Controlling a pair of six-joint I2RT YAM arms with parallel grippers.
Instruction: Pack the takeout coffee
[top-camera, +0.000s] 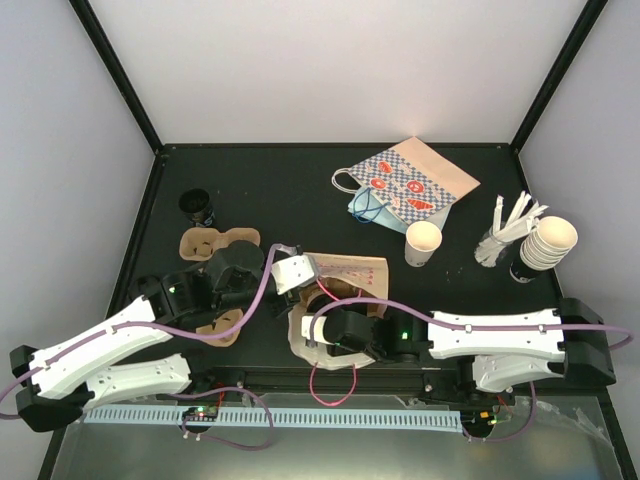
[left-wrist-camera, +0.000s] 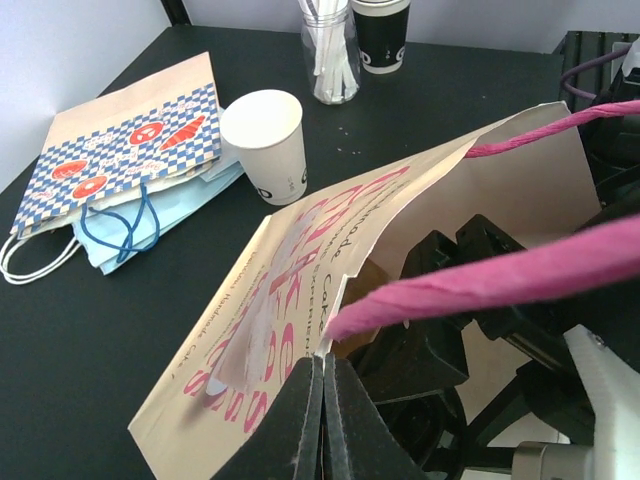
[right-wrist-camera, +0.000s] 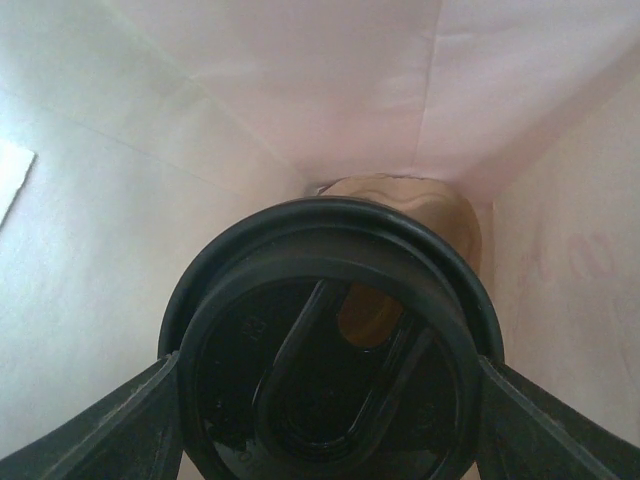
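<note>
A small white paper cup (top-camera: 422, 243) (left-wrist-camera: 265, 145) stands upright on the table beyond the pink-printed bag (top-camera: 345, 270) (left-wrist-camera: 250, 330). My left gripper (top-camera: 300, 265) (left-wrist-camera: 325, 365) is shut on the bag's top edge beside a pink handle (left-wrist-camera: 480, 285), holding the mouth wide. My right gripper (top-camera: 335, 335) (right-wrist-camera: 320, 370) reaches inside the bag. Its fingers (right-wrist-camera: 130, 420) press both sides of the takeout coffee's round black lid (right-wrist-camera: 230, 300) with a sip hole. Anything under that lid is hidden. A brown cardboard piece (right-wrist-camera: 440, 215) lies at the bag's bottom.
A blue-checked paper bag (top-camera: 410, 180) (left-wrist-camera: 120, 140) lies flat at the back on a light blue one. At the right stand a jar of stirrers (top-camera: 495, 240) (left-wrist-camera: 330, 50) and a stack of cream cups (top-camera: 550, 240). A black cup (top-camera: 197, 207) and a cardboard carrier (top-camera: 215, 245) sit left.
</note>
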